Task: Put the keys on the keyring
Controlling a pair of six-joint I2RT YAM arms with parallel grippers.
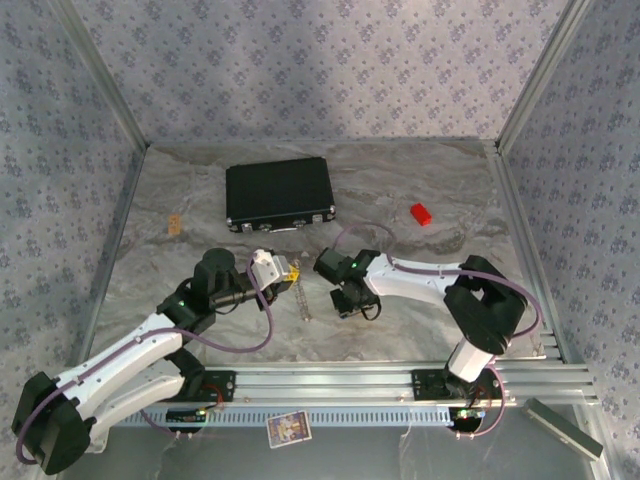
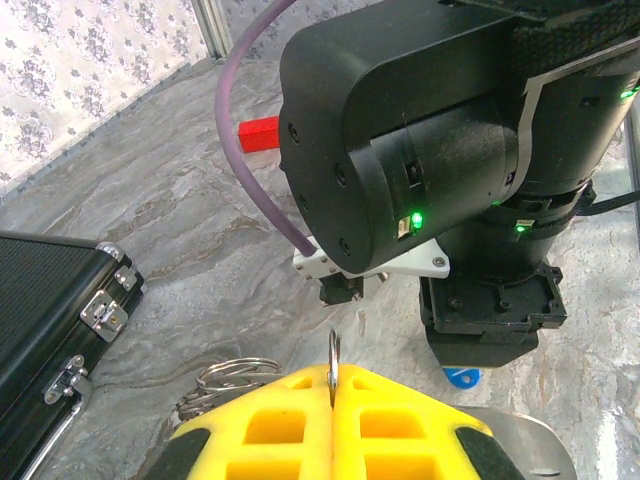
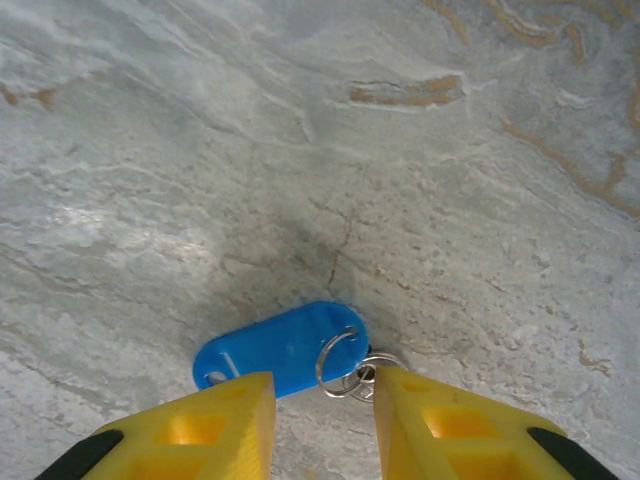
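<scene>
Pinching entry: left tool (image 2: 334, 376) fully closed, yellow fingers pressed together on a thin metal ring of the keyring (image 2: 334, 350), which stands edge-on out of the seam. More wire loops of it sit at 9 o'clock of the fingertips, just above the table (image 2: 200, 260). Right tool (image 3: 320, 388) partly open, pointing straight down. Its fingers straddle the small split ring on the blue key (image 3: 283, 346), which lies flat on the table with its head toward 9 o'clock. Cannot tell whether either finger touches it; nothing is gripped. Top view: left arm runs from its base at 7 o'clock up to centre, forearm low, left tool (image 1: 284, 269) aimed toward 3 o'clock. Right arm has its elbow raised at 4 o'clock, forearm stretched toward 9 o'clock, wrist bent down, right tool (image 1: 351, 303) near the left one. Black case (image 1: 279, 195) closed at 12 o'clock of the tools; red block (image 1: 421, 213) at 2 o'clock.
</scene>
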